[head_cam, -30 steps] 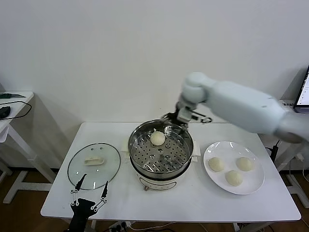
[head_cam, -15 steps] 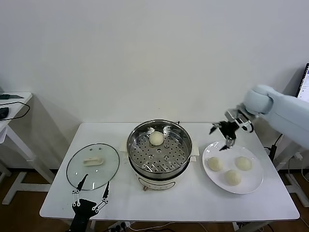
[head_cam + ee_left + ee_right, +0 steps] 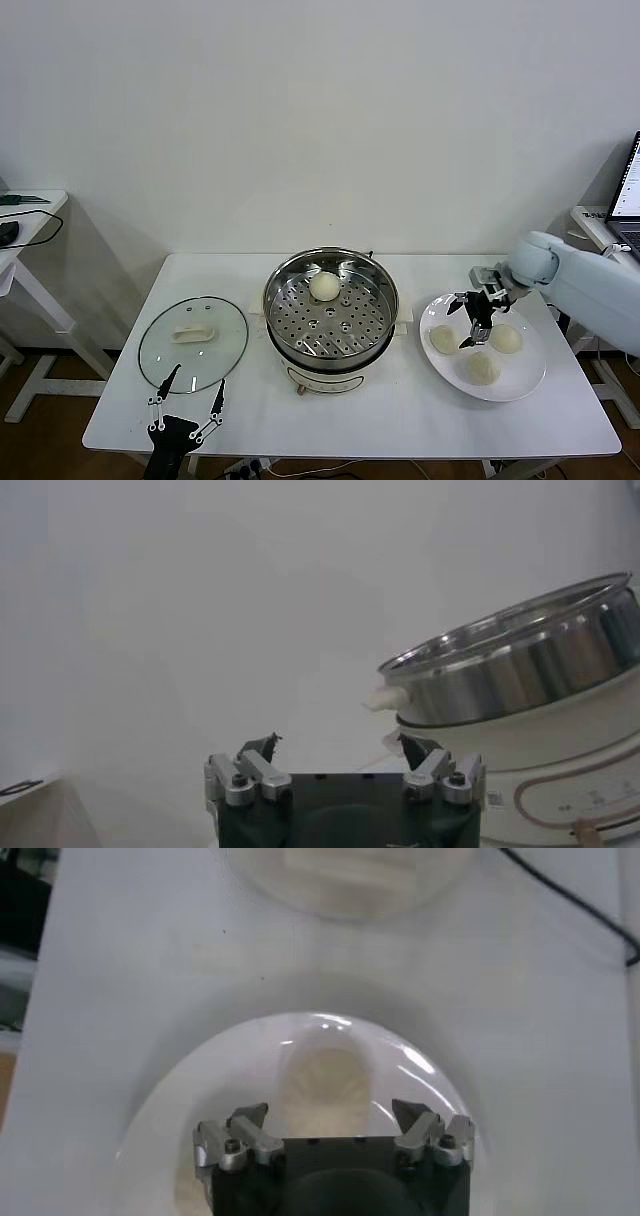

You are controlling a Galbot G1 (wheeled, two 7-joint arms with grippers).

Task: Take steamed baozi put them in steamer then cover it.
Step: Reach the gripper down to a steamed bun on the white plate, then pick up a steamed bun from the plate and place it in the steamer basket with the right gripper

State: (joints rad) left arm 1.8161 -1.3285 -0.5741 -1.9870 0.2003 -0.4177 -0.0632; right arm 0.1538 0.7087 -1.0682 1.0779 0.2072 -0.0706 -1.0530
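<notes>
Bright, even light; blurred wrist views

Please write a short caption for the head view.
Open right gripper above plate of three buns; one bun in steamer.

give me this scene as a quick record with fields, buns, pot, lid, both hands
buns in steamer: one, on the holed tray
buns on plate: three, plate right of the steamer
lid: glass lid flat on the table, left of the steamer
right hand: open, empty, over the plate's buns
left hand: open, empty, at the table's front edge
</notes>
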